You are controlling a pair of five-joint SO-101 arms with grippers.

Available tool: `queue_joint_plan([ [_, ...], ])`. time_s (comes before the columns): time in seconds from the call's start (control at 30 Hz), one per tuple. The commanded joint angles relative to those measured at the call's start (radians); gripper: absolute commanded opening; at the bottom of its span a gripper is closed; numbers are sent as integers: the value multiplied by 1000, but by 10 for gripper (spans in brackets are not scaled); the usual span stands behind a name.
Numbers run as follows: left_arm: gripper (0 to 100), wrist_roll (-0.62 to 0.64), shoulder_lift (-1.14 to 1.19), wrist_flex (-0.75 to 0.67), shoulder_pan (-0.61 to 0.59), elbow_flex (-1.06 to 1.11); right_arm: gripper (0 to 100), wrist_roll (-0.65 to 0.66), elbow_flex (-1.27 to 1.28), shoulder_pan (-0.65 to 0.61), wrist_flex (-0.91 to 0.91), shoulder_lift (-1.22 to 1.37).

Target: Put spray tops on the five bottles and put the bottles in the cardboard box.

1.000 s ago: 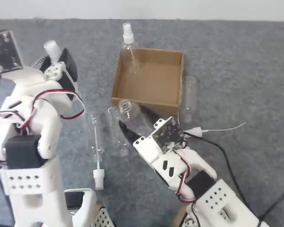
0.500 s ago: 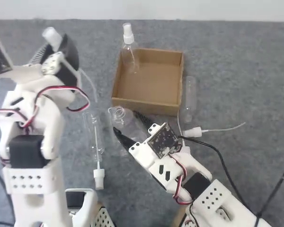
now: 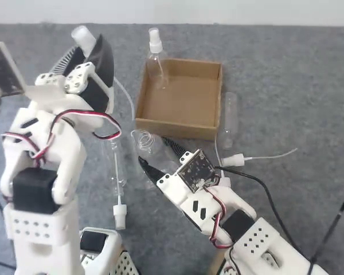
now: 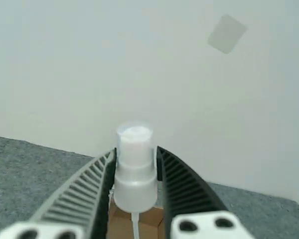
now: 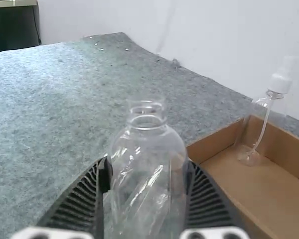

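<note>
One part in each grasp above the tabletop (image 3: 286, 74).
Left jaws clamp a spray top (image 4: 135, 169); right jaws grip an uncapped bottle (image 5: 148, 174) beside the cardboard box (image 3: 178, 127).

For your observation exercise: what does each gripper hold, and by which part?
Left gripper: a spray top, by its sides. Right gripper: an uncapped bottle, by its body.
</note>
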Motion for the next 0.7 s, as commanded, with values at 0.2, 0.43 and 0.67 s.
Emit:
queue_joint_plan([
  [0.2, 12, 5, -26, 87, 25, -84, 19, 3, -5, -4, -27, 2],
  [0.43, 12, 3, -26, 135, 74, -79, 19, 3, -5, -4, -27, 2],
  [0.67, 12, 3, -26, 135, 77, -56, 19, 3, -3, -4, -27, 2],
])
